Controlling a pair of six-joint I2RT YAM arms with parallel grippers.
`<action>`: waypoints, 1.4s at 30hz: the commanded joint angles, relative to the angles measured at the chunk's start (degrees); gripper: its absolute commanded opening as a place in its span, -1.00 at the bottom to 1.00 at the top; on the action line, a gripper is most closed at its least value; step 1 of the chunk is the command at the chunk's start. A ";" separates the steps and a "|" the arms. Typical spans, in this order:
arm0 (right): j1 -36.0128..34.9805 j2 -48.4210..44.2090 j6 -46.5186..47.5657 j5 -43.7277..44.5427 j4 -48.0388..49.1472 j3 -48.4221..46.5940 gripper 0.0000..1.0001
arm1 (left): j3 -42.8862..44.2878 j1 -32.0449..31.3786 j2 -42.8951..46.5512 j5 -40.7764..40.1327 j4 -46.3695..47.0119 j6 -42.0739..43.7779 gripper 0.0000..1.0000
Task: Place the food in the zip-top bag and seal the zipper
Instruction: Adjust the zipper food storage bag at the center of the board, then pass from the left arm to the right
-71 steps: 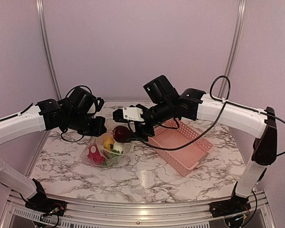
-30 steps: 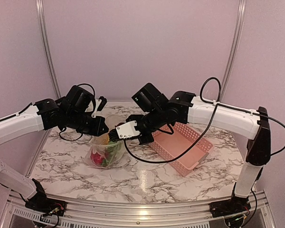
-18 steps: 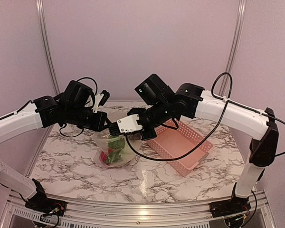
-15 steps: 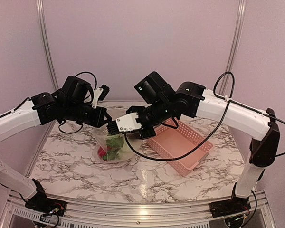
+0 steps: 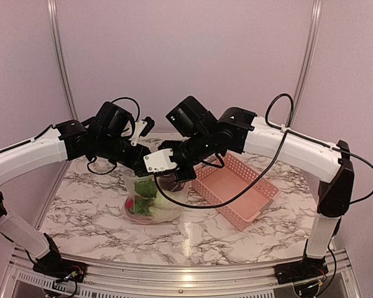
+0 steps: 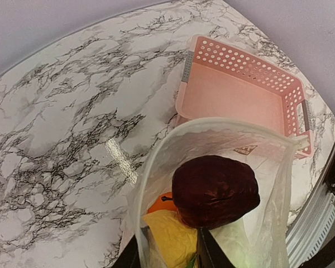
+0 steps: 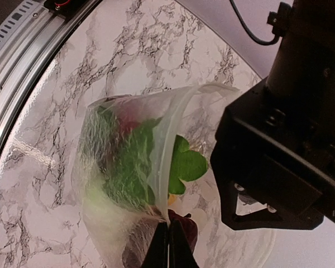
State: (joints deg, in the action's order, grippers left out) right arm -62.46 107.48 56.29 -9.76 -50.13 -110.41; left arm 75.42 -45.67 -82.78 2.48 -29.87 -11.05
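Purple pc now in bag, 9 o'clock of basket; my L gripper just released, R gripper pinches rim; seal next.

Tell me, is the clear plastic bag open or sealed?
Open: the clear plastic bag gapes wide, a dark purple toy fruit visible inside.

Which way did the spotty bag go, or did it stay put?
Yes, it moved. The zip-top bag has shifted a little to the right, toward the pink basket, which stayed put, and its mouth is lifted higher.
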 commanded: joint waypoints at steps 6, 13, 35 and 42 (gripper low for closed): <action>-0.39 0.17 -2.22 -1.14 0.72 -0.36 -1.00 | 4.39 -0.56 -2.56 -1.65 -2.32 3.33 -0.99; 1.53 -2.04 -6.42 -2.36 1.85 1.74 -0.15 | 3.85 -0.41 -3.62 -2.07 -1.62 4.92 -1.00; 24.31 -19.24 -18.55 -28.11 21.56 37.89 0.14 | 2.10 2.09 -4.61 -1.78 0.56 4.22 -1.00; 24.29 -16.62 -20.61 -32.40 23.66 36.84 0.15 | 1.99 2.26 -4.69 -1.51 0.51 3.77 -1.00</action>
State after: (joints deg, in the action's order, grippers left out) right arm -38.28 89.32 37.71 -37.93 -29.74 -71.85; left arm 77.49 -43.81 -86.74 1.02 -29.85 -7.07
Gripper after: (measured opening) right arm 0.575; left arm 0.015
